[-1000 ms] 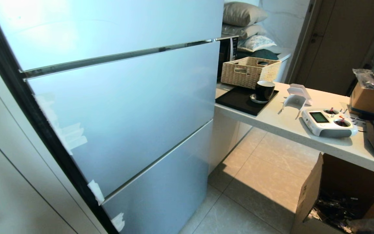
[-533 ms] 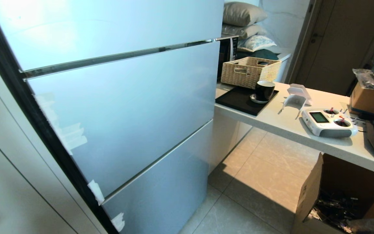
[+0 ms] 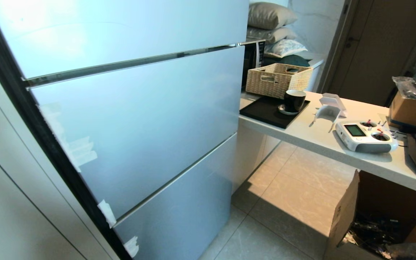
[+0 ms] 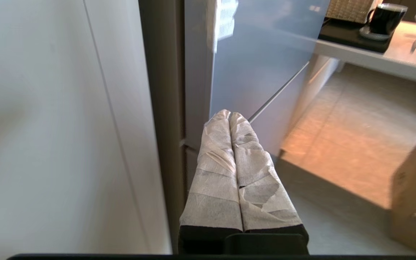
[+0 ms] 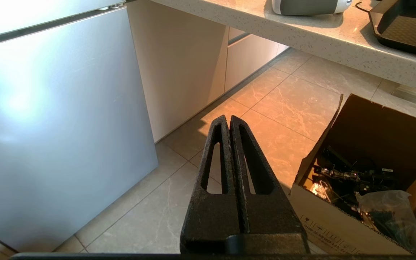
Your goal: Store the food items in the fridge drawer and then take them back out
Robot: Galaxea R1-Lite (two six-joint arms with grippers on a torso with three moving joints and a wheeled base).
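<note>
The fridge (image 3: 132, 119) is shut, all its pale blue door panels flush, so the task stands at its very first step: the fridge drawer is behind a closed front and cannot be seen, and no food item has been picked up. The only hint of one is a red shape at the frame edge of the right wrist view, in a black tray (image 5: 395, 29) on the desk (image 5: 302, 32) (too little shows to be sure what it is).

The left gripper (image 4: 229, 115) has its tape-wrapped fingers (image 4: 218, 162) clenched together on nothing, their tips pointing at the fridge's hinge-side edge, with the seam between the two lower panels just beyond them. The right gripper (image 5: 228, 118) is likewise clenched and empty, aimed down at the tiled floor (image 5: 273, 108), the cardboard box (image 5: 359, 180) beside it.

As I judge it, the next move calls for loosening the left fingers and hooking a panel's edge to pull the fridge open.
</note>
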